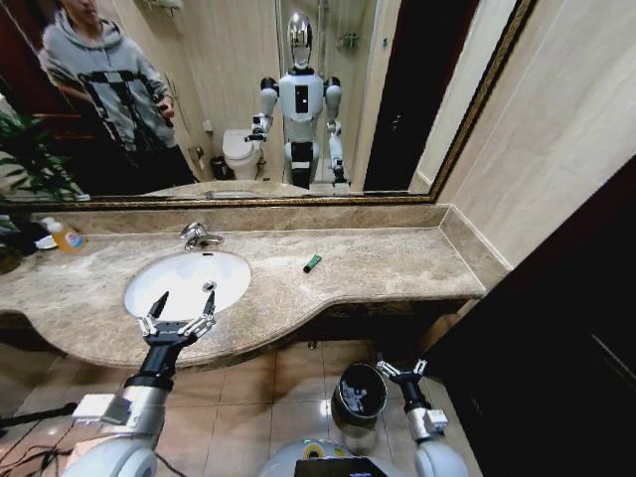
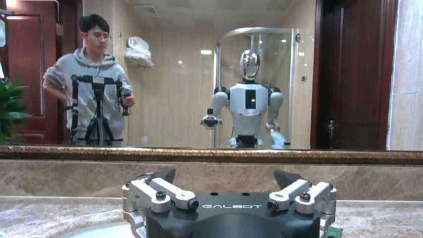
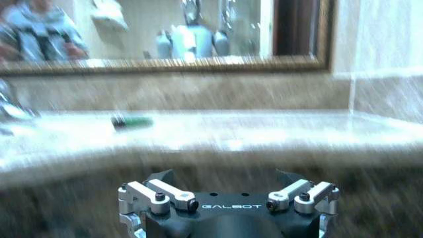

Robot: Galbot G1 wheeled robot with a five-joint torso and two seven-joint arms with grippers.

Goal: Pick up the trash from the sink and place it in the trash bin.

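The white oval sink [image 1: 189, 281] sits in the marble counter, with a chrome faucet [image 1: 199, 236] behind it. A short dark green stick of trash [image 1: 312, 262] lies on the counter to the right of the basin, and it shows as a green stick [image 3: 132, 121] in the right wrist view. My left gripper [image 1: 183, 302] hovers open over the basin's front rim, holding nothing. The dark round trash bin [image 1: 360, 393] stands on the floor below the counter. Just right of the bin's rim, my right gripper [image 1: 401, 369] is open and empty.
An orange-liquid bottle [image 1: 66, 237] stands at the counter's far left beside a plant [image 1: 25, 159]. A wide mirror [image 1: 248, 89] backs the counter. A dark cabinet [image 1: 556, 328] rises on the right. Tiled floor [image 1: 288, 383] lies under the counter's curved edge.
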